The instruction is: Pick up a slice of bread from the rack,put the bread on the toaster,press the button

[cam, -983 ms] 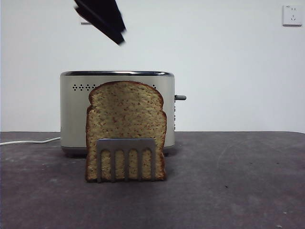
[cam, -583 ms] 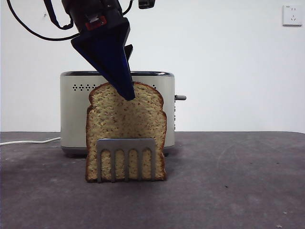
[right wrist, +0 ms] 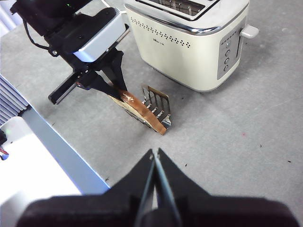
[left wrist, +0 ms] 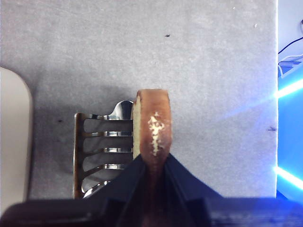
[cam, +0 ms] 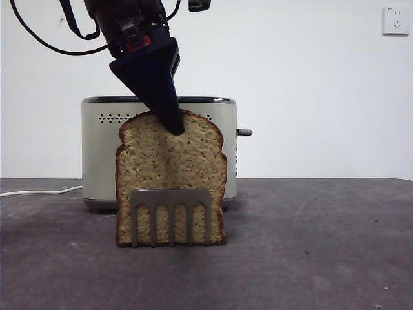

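Note:
The slice of bread point(cam: 171, 174) stands upright in the grey rack point(cam: 171, 196), in front of the cream toaster point(cam: 97, 155). My left gripper point(cam: 171, 126) comes down from above and is shut on the bread's domed top. In the left wrist view the two black jaws press on both sides of the brown crust point(left wrist: 154, 132), with the rack point(left wrist: 102, 150) beside it. My right gripper point(right wrist: 155, 158) is shut and empty, high above the table, looking down on the toaster point(right wrist: 189, 47), bread point(right wrist: 139, 112) and left gripper point(right wrist: 113, 85).
The toaster's grey lever point(cam: 244, 132) sticks out on its right side and also shows in the right wrist view point(right wrist: 249, 32). A white cable point(cam: 39, 191) runs off to the left. The table's edge point(left wrist: 277, 94) lies beyond the rack.
My left gripper came down from the top of the front view onto the bread's top and closed on it. The bread has shifted very slightly in the rack.

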Tool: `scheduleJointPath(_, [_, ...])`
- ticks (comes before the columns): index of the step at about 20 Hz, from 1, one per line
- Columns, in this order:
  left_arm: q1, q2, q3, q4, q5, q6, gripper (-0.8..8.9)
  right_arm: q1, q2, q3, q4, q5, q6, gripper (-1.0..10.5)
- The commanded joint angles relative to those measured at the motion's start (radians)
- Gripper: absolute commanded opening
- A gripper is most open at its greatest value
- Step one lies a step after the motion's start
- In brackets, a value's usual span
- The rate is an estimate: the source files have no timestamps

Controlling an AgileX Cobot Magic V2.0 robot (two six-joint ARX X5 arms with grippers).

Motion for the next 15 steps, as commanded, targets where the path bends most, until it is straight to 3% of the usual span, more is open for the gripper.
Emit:
scheduleJointPath(1, [-0.003,-0.015,0.017,0.0,-0.003,0.009,-0.08,0.002,0.001,0.001,0.003,-0.005,-0.005,-0.1])
scheduleJointPath(10, [-0.003,-0.097,0.298,-0.187,-0.071,0.01,-0.08,0.002,0.009,0.001,0.002,-0.005,-0.005,-0.1])
scheduleJointPath(15, [-0.003,-0.102,0.527,-0.227,-0.288,0.068,-0.08,0.002,0.026,0.001,0.002,-0.005,-0.005,-0.1])
